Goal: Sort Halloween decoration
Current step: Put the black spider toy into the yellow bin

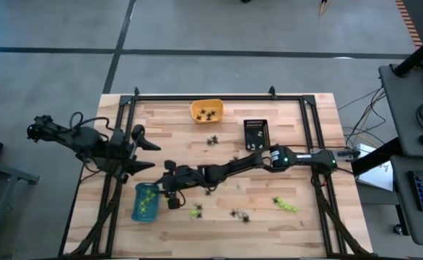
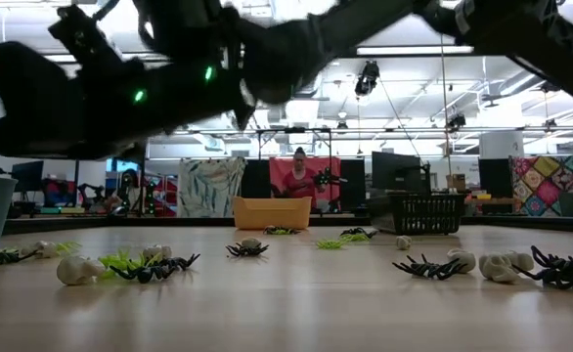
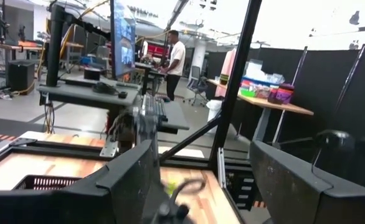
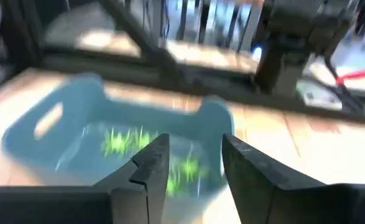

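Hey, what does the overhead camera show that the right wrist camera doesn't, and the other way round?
Only the overhead view shows the whole layout: the orange tray and black tray at the far side, loose black spiders and a lime-green pile on the wooden table, and the left claw moving at the left edge.

Only the wrist view shows the right claw open with nothing between its fingers.

Both show the blue tray holding lime-green trinkets, with the right claw beside it.

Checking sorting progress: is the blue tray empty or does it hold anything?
Not empty. The blue tray holds lime-green trinkets, seen in both the high and right wrist views.
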Controlling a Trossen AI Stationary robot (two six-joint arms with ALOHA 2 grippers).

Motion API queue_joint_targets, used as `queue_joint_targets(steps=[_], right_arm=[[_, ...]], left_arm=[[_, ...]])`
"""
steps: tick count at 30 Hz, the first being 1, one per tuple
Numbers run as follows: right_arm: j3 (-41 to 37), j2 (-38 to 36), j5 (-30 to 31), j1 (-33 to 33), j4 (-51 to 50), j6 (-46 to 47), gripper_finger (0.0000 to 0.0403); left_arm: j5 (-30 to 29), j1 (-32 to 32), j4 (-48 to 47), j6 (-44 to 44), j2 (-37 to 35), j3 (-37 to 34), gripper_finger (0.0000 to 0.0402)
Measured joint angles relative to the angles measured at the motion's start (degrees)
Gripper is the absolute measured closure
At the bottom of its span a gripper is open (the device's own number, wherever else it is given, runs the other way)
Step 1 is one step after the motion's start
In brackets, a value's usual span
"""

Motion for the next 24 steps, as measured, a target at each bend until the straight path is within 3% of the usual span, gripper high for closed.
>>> queue_joint_targets(steps=[12,17,24], right_arm=[[0.0,-17.6,0.1,1.3,-58.4,3.8,0.0278],[-0.1,-21.7,0.0,2.9,-72.8,9.6,0.0285],[-0.5,-24.2,0.0,6.4,-85.4,14.9,0.0285]], left_arm=[[-0.1,0.0,-5.9,-1.7,5.9,-0.9,0.0153],[-0.4,0.0,-5.7,-1.7,11.6,-1.6,0.0153],[-6.5,0.0,-5.8,-1.9,19.6,-1.6,0.0153]])
